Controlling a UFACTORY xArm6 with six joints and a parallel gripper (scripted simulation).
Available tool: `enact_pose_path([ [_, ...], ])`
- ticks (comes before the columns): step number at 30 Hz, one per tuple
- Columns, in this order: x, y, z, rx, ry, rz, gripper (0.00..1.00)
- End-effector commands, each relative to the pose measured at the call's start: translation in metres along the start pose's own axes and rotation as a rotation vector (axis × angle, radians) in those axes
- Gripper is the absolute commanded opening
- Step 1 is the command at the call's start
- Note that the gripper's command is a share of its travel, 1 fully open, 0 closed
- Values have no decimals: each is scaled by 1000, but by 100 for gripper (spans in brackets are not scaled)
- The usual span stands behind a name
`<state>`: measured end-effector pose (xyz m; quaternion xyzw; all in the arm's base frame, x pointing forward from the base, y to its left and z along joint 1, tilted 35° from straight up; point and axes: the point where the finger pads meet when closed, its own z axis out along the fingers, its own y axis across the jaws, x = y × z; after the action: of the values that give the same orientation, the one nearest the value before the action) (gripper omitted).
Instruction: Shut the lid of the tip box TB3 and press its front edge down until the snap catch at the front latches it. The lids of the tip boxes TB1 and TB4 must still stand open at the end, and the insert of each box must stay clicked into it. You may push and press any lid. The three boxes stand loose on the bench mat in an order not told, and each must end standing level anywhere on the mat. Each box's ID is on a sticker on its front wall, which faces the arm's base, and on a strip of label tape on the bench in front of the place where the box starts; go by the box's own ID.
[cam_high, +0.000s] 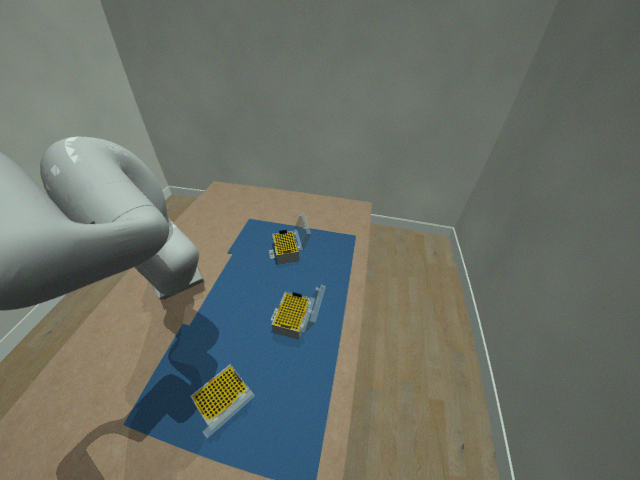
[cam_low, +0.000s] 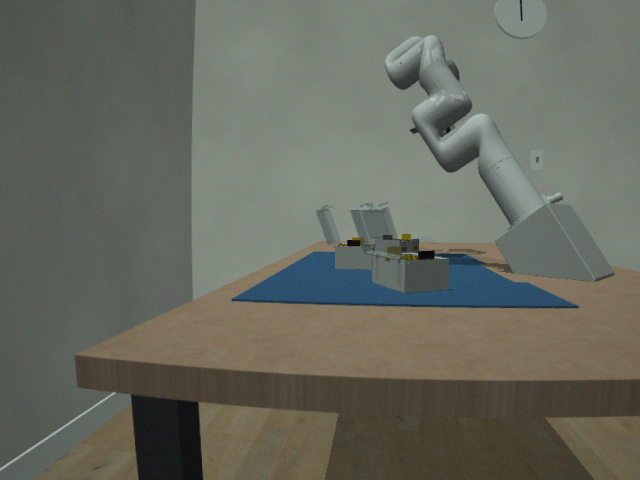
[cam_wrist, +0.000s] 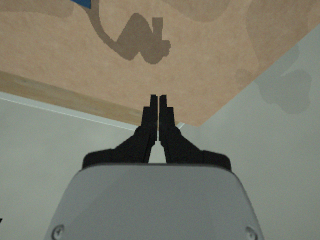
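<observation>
Which of the three tip boxes (cam_high: 291, 311) on the blue mat (cam_high: 330, 268) is TB3 cannot be read; each thin hinged lid (cam_high: 316, 304) looks light, on a loose box likely to slide. Press downward near the front edge. The gripper (cam_wrist: 158, 111) hangs high over the table (cam_high: 155, 356), jaws pressed together on nothing.

Three tip boxes (cam_high: 292, 312) stand in a row on the mat (cam_high: 320, 268).

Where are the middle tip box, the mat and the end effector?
middle tip box (cam_high: 291, 310): top view, on its yellow insert.
mat (cam_high: 289, 392): top view, bare blue patch.
end effector (cam_wrist: 158, 100): wrist view, between the shut, empty fingertips.
</observation>
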<state>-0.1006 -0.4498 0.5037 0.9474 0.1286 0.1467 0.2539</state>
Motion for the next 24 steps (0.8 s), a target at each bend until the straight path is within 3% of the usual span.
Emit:
enact_pose_path([
  [1, 7, -4, -3, -9, -4, -22, 0],
  [24, 64, -56, -5, -9, 4, -332, 0],
])
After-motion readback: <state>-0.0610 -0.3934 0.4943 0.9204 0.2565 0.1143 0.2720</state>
